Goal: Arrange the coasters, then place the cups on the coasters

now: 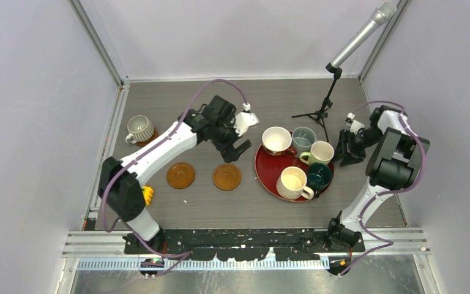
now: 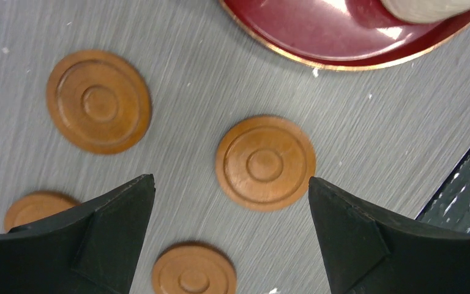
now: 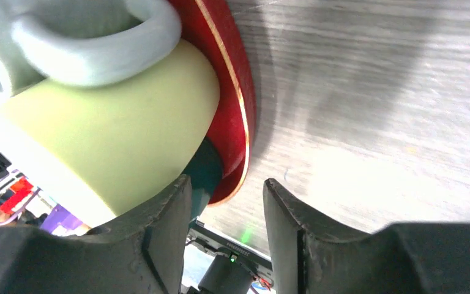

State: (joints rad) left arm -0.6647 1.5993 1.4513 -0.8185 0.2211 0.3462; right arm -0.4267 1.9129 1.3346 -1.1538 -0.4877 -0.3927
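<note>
Four coasters (image 1: 180, 175) (image 1: 227, 177) lie bare on the table, and a ribbed mug (image 1: 141, 128) stands on a fifth at the far left. My left gripper (image 1: 235, 147) hovers open above the coasters; the left wrist view shows several coasters, the nearest one (image 2: 265, 163) just ahead of my open left gripper (image 2: 231, 184). The other cups stand on the red tray (image 1: 268, 177): white (image 1: 276, 140), grey-blue (image 1: 303, 138), pale green (image 1: 321, 152), dark teal (image 1: 318, 176), cream (image 1: 294, 182). My right gripper (image 1: 346, 150) is open beside the pale green mug (image 3: 110, 128), with nothing between its fingers.
A microphone on a black tripod (image 1: 324, 110) stands behind the tray. A small yellow object (image 1: 148, 195) lies by the left arm's base. The enclosure walls close in on both sides. The tray's rim (image 3: 238, 104) lies just ahead of the right fingers.
</note>
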